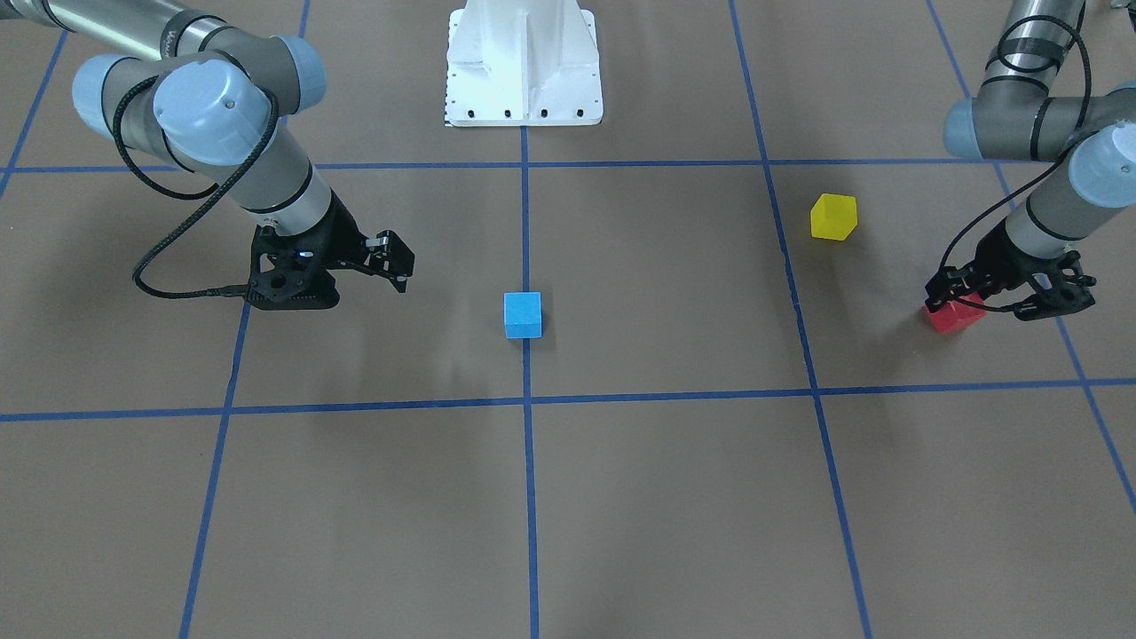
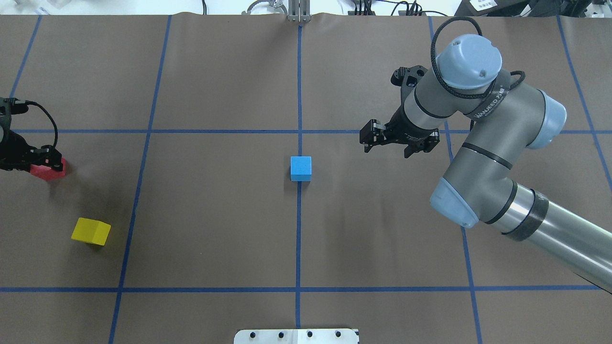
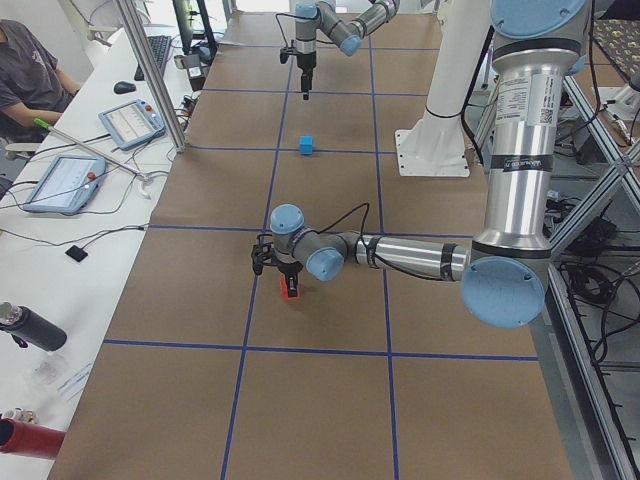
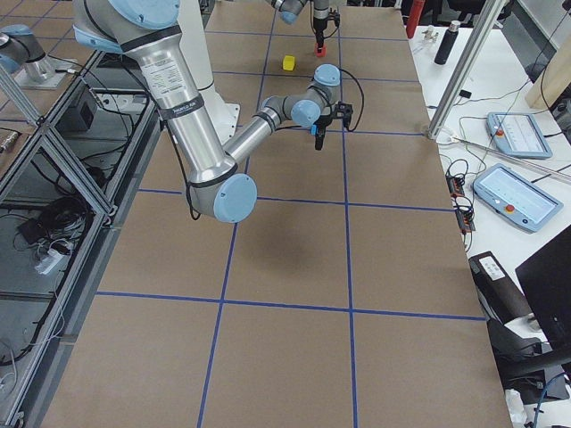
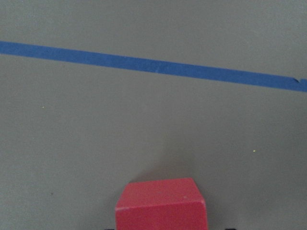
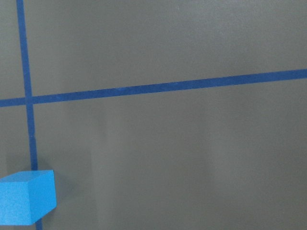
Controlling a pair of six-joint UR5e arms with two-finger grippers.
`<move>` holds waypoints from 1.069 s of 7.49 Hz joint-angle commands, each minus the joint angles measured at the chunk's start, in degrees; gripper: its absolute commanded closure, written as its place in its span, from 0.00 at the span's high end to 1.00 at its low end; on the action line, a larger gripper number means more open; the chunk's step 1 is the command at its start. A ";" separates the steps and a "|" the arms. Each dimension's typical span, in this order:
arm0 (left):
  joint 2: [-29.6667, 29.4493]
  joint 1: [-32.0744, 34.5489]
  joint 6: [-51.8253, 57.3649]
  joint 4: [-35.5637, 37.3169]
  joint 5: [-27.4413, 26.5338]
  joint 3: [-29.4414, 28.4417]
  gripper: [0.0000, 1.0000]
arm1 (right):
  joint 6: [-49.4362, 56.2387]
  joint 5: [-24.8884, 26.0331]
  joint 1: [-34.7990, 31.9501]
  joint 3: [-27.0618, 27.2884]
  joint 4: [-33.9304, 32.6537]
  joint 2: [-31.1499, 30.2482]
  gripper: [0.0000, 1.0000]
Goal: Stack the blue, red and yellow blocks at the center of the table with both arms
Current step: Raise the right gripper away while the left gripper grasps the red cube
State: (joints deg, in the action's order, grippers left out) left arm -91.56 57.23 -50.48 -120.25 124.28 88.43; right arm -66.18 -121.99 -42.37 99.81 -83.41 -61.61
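The left hand (image 1: pixel 963 297) points down, low over the table (image 2: pixel 215 229), fingers straddling the red block (image 1: pixel 951 318); whether it grips, I cannot tell. The right hand (image 2: pixel 389 145) hovers spread wide near the centred blue block (image 2: pixel 300 168). The yellow block (image 2: pixel 91 231) sits near the red.

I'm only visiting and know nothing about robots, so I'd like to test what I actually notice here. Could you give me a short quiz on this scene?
1. True or false: the small matte yellow cube sits on top of the small matte sky-blue cube.
2. Which cube is at the left arm's black two-finger gripper? A) the sky-blue one B) the small matte red cube C) the yellow one
3. How many cubes rest on another cube?
Key: 1 false, they stand far apart on the brown taped table; 2 B; 3 none.
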 commanded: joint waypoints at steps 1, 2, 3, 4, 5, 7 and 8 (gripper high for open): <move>-0.28 0.07 0.03 0.36 0.96 1.03 0.00 | 0.00 0.00 0.01 0.03 0.00 -0.09 1.00; -0.81 0.07 -0.49 2.54 1.23 5.13 0.00 | 0.00 0.00 -0.34 0.20 0.00 -0.09 1.00; -4.47 0.07 -0.93 9.17 0.97 9.26 0.00 | 0.17 -0.26 -0.78 1.25 0.00 -1.49 1.00; -9.55 -0.10 -0.94 16.72 0.53 12.35 0.00 | 1.74 -0.52 -1.91 3.00 0.44 -4.28 1.00; -15.00 -2.37 -1.03 20.45 0.53 13.60 0.00 | 6.28 -0.96 -4.01 4.15 0.79 -7.44 1.00; -25.19 -9.56 -4.33 26.78 -1.82 13.70 0.00 | 13.58 -1.58 -8.32 4.07 0.79 -12.37 1.00; -30.81 -16.04 -6.89 31.52 -8.11 13.26 0.00 | 16.58 -1.67 -10.43 3.81 0.71 -14.49 1.00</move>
State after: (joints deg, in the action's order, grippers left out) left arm -115.05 48.25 -54.18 -94.39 121.93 101.87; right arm -54.10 -123.46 -49.95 103.77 -82.66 -72.93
